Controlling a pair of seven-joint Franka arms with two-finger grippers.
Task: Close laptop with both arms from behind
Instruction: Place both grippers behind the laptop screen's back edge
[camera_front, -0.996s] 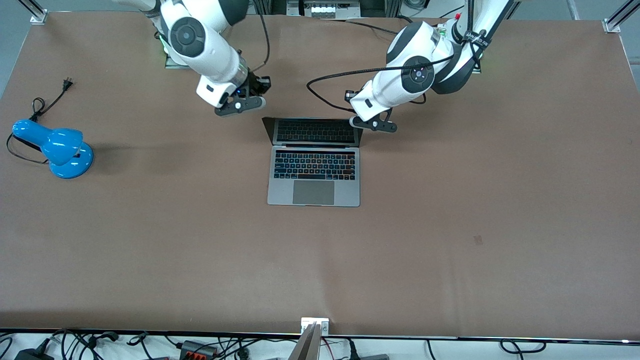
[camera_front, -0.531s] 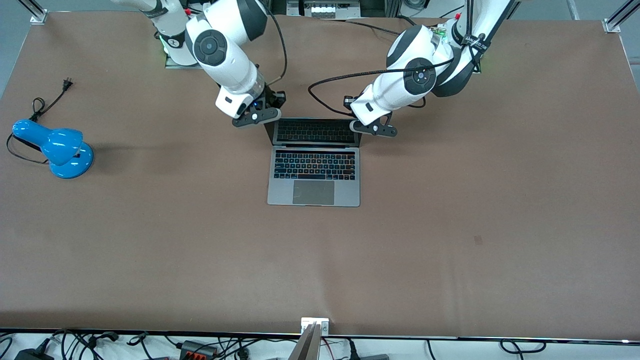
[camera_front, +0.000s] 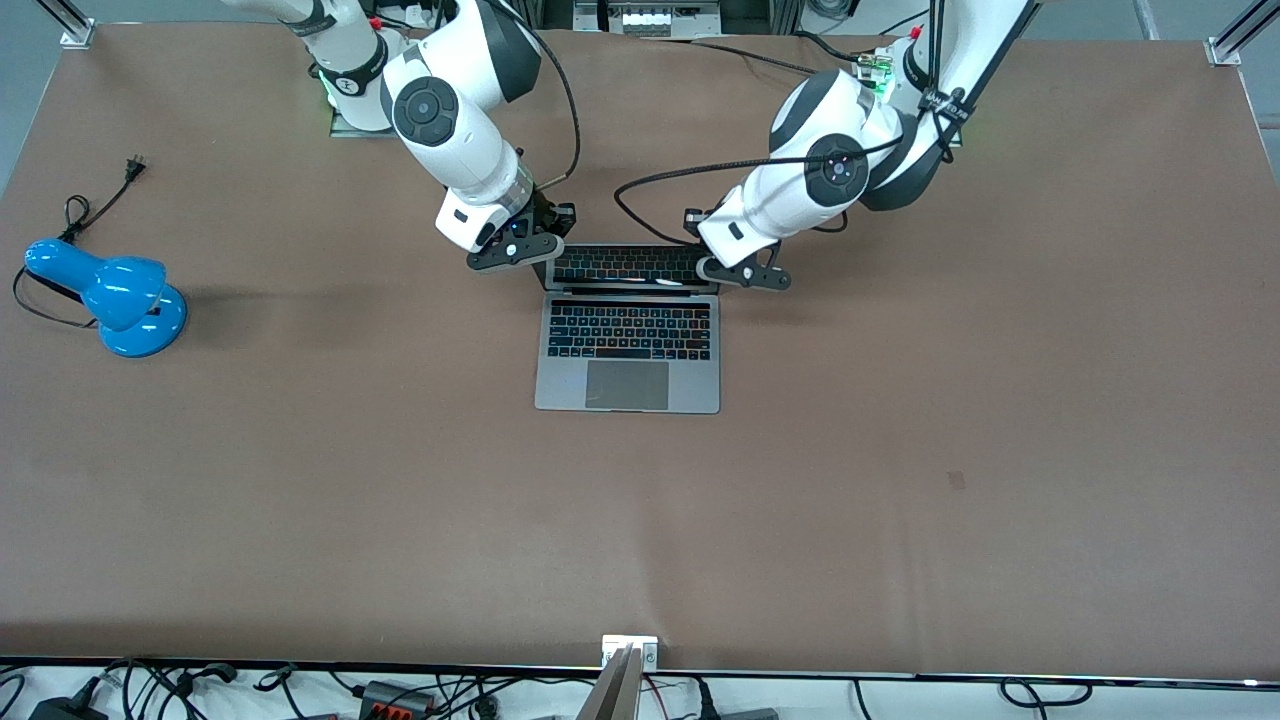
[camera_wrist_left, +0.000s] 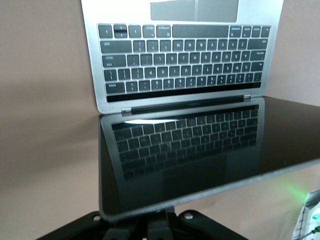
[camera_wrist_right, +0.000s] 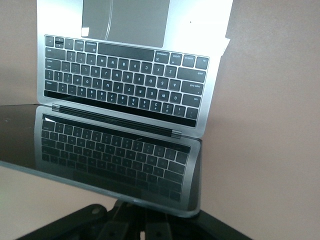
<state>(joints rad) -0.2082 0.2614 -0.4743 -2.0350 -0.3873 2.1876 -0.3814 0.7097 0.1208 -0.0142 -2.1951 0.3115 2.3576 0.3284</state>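
The silver-grey laptop (camera_front: 628, 385) lies open in the middle of the table, its dark screen (camera_front: 628, 266) leaning back from the black keyboard. My left gripper (camera_front: 722, 268) is shut and sits at the lid's top corner toward the left arm's end. My right gripper (camera_front: 540, 250) is shut at the lid's other top corner. In the left wrist view the lid's top edge (camera_wrist_left: 210, 187) crosses just over the closed fingers (camera_wrist_left: 159, 227). The right wrist view shows the same edge (camera_wrist_right: 125, 195) over its closed fingers (camera_wrist_right: 157, 231). Whether the fingertips touch the lid cannot be made out.
A blue desk lamp (camera_front: 115, 293) with a loose black cord (camera_front: 95, 205) stands toward the right arm's end of the table. The left arm's black cable (camera_front: 640, 195) loops above the table near the lid. Plugs and cables (camera_front: 400, 695) lie along the edge nearest the camera.
Both grippers have moved in to the lid's top corners, the right one travelling farther. The lid has tipped forward, so the screen looks shorter in the front view.
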